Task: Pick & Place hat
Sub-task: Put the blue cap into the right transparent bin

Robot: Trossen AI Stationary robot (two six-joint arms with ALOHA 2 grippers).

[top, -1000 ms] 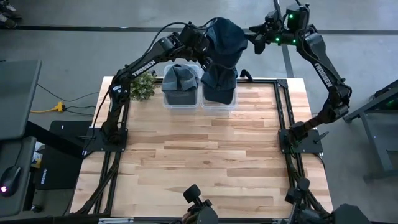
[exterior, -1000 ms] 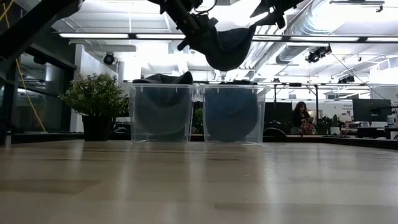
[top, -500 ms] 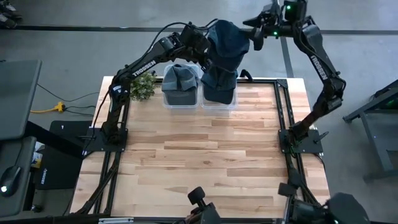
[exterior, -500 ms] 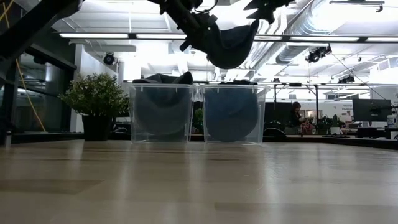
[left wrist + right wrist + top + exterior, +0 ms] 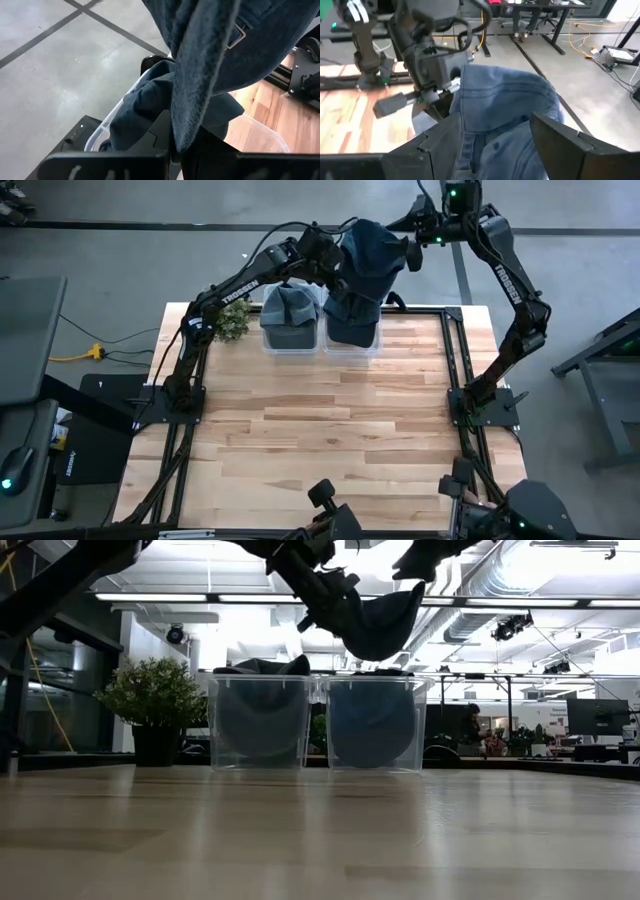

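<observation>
A blue denim hat (image 5: 366, 248) is held in the air above the right clear bin (image 5: 352, 330); in the low view the hat (image 5: 380, 618) hangs over that bin (image 5: 372, 725). My left gripper (image 5: 332, 265) is shut on it from the hat's left side. My right gripper (image 5: 408, 246) is open at the hat's right side. In the right wrist view its fingers (image 5: 440, 147) stand on either side of the hat's cloth (image 5: 500, 105); whether they touch it I cannot tell. Other hats lie in both bins. My left gripper (image 5: 175, 150) pinches a hanging fold of the hat's denim (image 5: 192, 100) between its two fingers, near the strap buckle (image 5: 238, 35). One layer or several, I cannot tell. The hat is lifted clear of the bins and sags slack beside the fingers (image 5: 335, 602).
The left clear bin (image 5: 290, 330) holds a grey-blue hat (image 5: 290, 305). A small potted plant (image 5: 228, 318) stands to its left on the far edge. The near part of the wooden table (image 5: 330, 450) is bare. A black frame rail (image 5: 455, 360) runs along the right side.
My left gripper has carried the hat slightly toward the table's right, still above the right bin. My right gripper has turned but stays beside the hat's right side.
</observation>
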